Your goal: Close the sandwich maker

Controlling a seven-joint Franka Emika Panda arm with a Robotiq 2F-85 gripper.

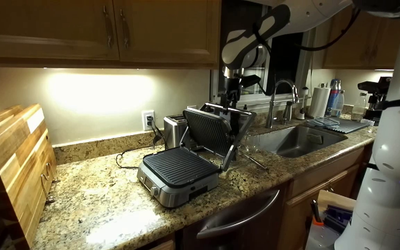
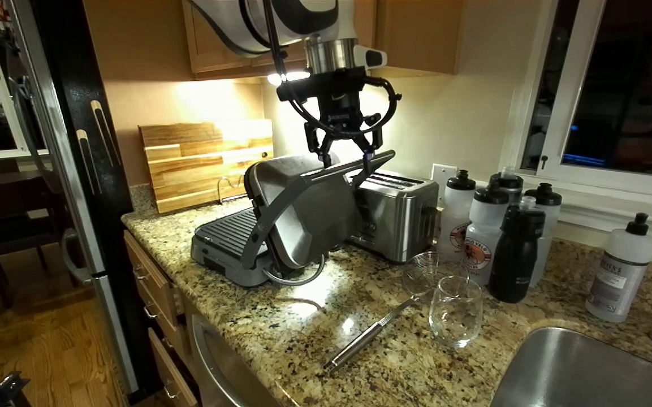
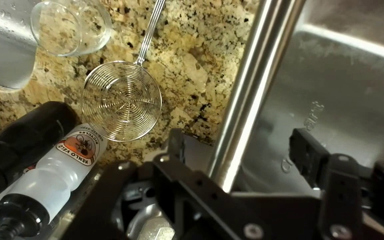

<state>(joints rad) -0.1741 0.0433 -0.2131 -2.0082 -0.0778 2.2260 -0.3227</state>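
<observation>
We see black fingers (image 3: 307, 156) spread apart, a steel handle bar (image 3: 251, 93) between them. The open silver-grey metal sandwich maker (image 1: 182, 166) stands on the speckled stone table (image 1: 99, 194), just beside a boxy steel toaster (image 2: 407, 220); farther are a round wire skimmer (image 3: 122, 100) and a clear glass (image 2: 456, 316).

The sandwich maker (image 2: 303, 220) is pairing smooth metal with matt, ridged plates (image 1: 180, 166), and its handle bar (image 3: 255, 90) is gleaming like polished steel. The gripper (image 2: 346, 162) is looking mostly matt. The toaster (image 2: 410, 215) is displaying shiny metal, the countertop (image 1: 92, 198) is shining like glossy stone, the cutting board (image 2: 207, 164) is showing smooth wood, and the tumbler (image 2: 454, 314) is glinting in clear glass.
</observation>
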